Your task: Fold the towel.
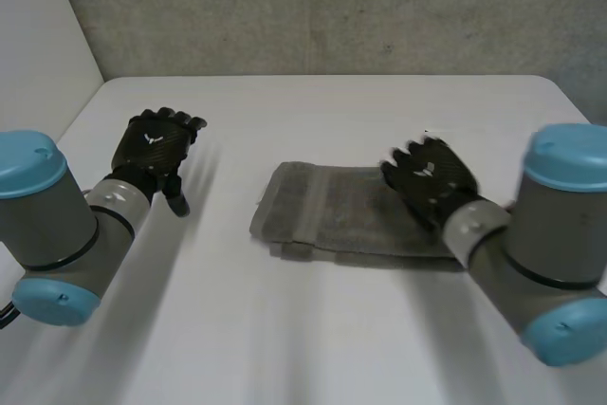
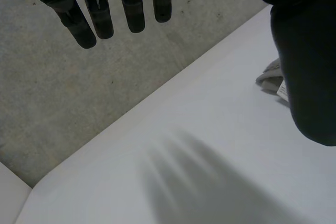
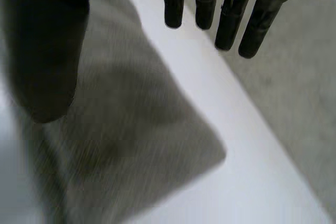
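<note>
Left hand (image 1: 156,144) released, apart; right hand (image 1: 432,177) released over towel (image 1: 332,211); left wrist view catches its corner (image 2: 270,78)

White table (image 1: 313,329); grey wall (image 1: 332,7) behind it, seemingly concrete; pale panel (image 1: 38,26) beside.

Towel (image 1: 332,211) flat on table (image 1: 285,348), right of centre — long side running left to right. Right hand (image 1: 429,175) over towel's right end. Left hand (image 1: 152,147) over bare table, well apart from towel's left end. Wall (image 1: 332,7) behind table's far edge.
</note>
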